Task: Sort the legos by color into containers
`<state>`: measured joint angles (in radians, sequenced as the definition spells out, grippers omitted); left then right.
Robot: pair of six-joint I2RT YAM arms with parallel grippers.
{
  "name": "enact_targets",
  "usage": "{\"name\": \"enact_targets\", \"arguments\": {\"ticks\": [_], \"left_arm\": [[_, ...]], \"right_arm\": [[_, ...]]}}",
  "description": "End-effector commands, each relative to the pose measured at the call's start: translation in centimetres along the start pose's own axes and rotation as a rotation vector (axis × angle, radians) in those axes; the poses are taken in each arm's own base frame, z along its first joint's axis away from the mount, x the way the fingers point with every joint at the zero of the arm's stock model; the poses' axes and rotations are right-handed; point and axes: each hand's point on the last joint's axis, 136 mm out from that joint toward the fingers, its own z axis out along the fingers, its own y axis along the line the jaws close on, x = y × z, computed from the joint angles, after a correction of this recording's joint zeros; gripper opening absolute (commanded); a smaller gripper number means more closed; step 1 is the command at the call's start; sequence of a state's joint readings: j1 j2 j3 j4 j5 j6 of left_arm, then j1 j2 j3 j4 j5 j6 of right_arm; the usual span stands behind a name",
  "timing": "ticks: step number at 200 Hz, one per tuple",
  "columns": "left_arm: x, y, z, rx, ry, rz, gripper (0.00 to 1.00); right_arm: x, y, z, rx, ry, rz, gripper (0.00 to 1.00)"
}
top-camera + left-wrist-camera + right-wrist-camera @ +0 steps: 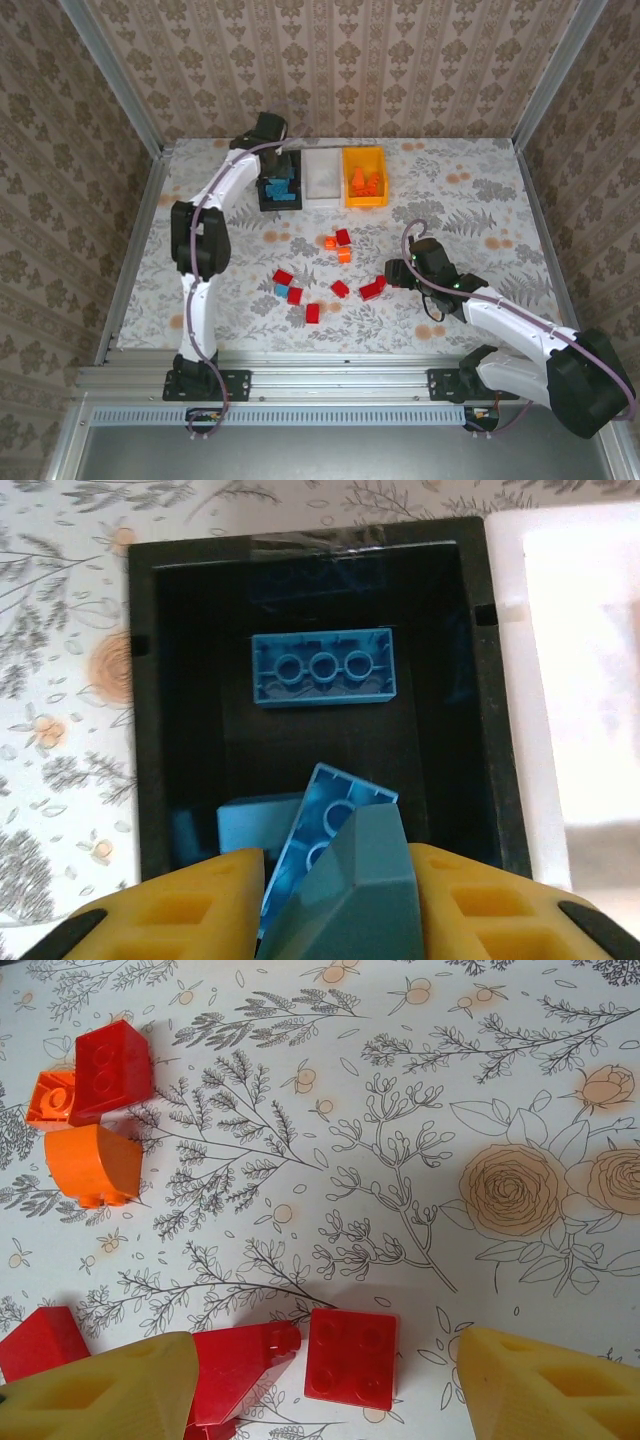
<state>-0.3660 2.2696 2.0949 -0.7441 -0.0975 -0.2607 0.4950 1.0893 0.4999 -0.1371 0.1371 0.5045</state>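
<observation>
Left end effector (335, 885) tight, right (325, 1360) wide.

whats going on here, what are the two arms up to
Two arms are sorting bricks by color. The left gripper holds a blue brick over the black bin, which already has blue ones inside. The right gripper is open, jaws either side of a red brick on the table. The orange bin holds orange bricks; several red and orange ones lie loose.
</observation>
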Motion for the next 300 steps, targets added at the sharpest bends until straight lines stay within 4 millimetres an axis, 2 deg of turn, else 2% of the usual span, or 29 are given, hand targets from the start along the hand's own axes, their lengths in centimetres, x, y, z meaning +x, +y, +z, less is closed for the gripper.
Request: {"name": "enact_targets", "arguments": {"ticks": [1, 33, 53, 76, 92, 102, 117, 129, 131, 137, 157, 160, 162, 164, 167, 174, 177, 180, 183, 188, 191, 193, 208, 232, 251, 275, 300], "left_arm": [[-0.2, 0.0, -0.4, -0.016, 0.038, 0.045, 0.42], [-1.4, -0.3, 1.1, -0.001, 0.038, 0.031, 0.5], [-1.6, -0.4, 1.4, 0.008, 0.036, 0.018, 0.63], [-2.0, -0.4, 0.5, 0.016, 0.026, 0.019, 0.78], [-2.5, -0.6, -1.4, 0.035, 0.002, 0.016, 0.86], [-3.0, -0.9, -3.3, 0.057, -0.028, 0.013, 0.9], [-3.6, -1.1, -6.6, 0.084, -0.088, 0.002, 0.99], [-4.1, -1.1, -10.3, 0.116, -0.161, -0.019, 1.0], [-3.5, -1.1, -10.2, 0.117, -0.151, -0.025, 1.0], [-3.6, -1.1, -12.4, 0.141, -0.192, -0.044, 1.0], [-1.0, -0.9, -16.5, 0.214, -0.248, -0.121, 1.0], [0.1, -0.9, -16.3, 0.219, -0.237, -0.129, 1.0], [0.0, -0.9, -16.9, 0.232, -0.251, -0.143, 1.0], [1.3, -0.7, -16.6, 0.231, -0.234, -0.147, 1.0], [1.7, -0.7, -17.2, 0.246, -0.248, -0.162, 1.0], [4.1, -0.5, -17.2, 0.267, -0.24, -0.196, 1.0], [4.5, -0.5, -17.7, 0.286, -0.252, -0.207, 1.0], [6.0, -0.5, -17.2, 0.292, -0.23, -0.216, 1.0], [6.3, -0.4, -17.8, 0.305, -0.249, -0.223, 1.0], [7.9, -0.2, -17.7, 0.313, -0.238, -0.245, 1.0], [9.5, 0.1, -17.2, 0.311, -0.217, -0.258, 1.0], [9.7, 0.0, -17.5, 0.323, -0.226, -0.268, 1.0], [14.9, 0.3, -16.1, 0.35, -0.173, -0.318, 1.0], [21.0, 1.3, -14.7, 0.349, -0.103, -0.369, 1.0], [23.7, 2.6, -14.7, 0.309, -0.096, -0.391, 1.0], [25.6, 3.5, -15.5, 0.298, -0.121, -0.418, 1.0], [27.1, 4.0, -15.5, 0.29, -0.117, -0.431, 1.0]], "right_arm": [[0.0, -0.4, -0.1, 0.031, -0.007, -0.008, 0.71], [0.2, -0.4, 0.1, 0.031, 0.001, -0.013, 0.71], [0.2, -0.3, 0.1, 0.031, 0.001, -0.014, 0.72], [0.1, -0.3, 0.0, 0.03, -0.002, -0.015, 0.72], [0.1, -0.2, 0.1, 0.025, -0.004, -0.015, 0.72], [0.1, -0.1, 0.1, 0.022, -0.006, -0.019, 0.72], [0.2, 0.3, 0.2, 0.013, -0.006, -0.027, 0.72], [0.2, 0.8, 0.2, 0.006, -0.005, -0.036, 0.72], [0.2, 0.9, 0.2, 0.007, -0.003, -0.038, 0.72], [0.2, 1.0, 0.2, 0.009, -0.004, -0.041, 0.72], [0.2, 1.3, 0.0, 0.046, 0.002, -0.049, 0.73], [0.3, 1.2, -0.1, 0.054, 0.003, -0.045, 0.74], [0.3, 1.1, -0.1, 0.061, 0.005, -0.04, 0.75], [0.3, 1.0, -0.1, 0.067, 0.005, -0.037, 0.75], [0.4, 0.8, -0.1, 0.076, 0.007, -0.027, 0.77], [0.4, 0.4, -0.2, 0.098, 0.006, -0.009, 0.79], [0.5, 0.3, -0.3, 0.103, 0.007, -0.005, 0.79], [0.6, 0.2, -0.3, 0.107, 0.007, 0.0, 0.79], [0.6, 0.2, -0.3, 0.105, 0.006, 0.006, 0.79], [0.6, 0.2, -0.4, 0.102, 0.007, 0.009, 0.79], [0.6, 0.3, -0.4, 0.099, 0.007, 0.012, 0.79], [0.6, 0.3, -0.5, 0.098, 0.008, 0.013, 0.78], [0.7, 0.8, -0.7, 0.081, 0.021, 0.016, 0.76], [1.0, 0.2, -0.8, 0.126, 0.037, 0.036, 0.72], [1.4, -0.8, -0.5, 0.178, 0.045, 0.042, 0.64], [1.9, -1.3, 0.0, 0.212, 0.076, 0.035, 0.57], [2.8, -1.2, 0.8, 0.212, 0.115, 0.038, 0.55]]}}
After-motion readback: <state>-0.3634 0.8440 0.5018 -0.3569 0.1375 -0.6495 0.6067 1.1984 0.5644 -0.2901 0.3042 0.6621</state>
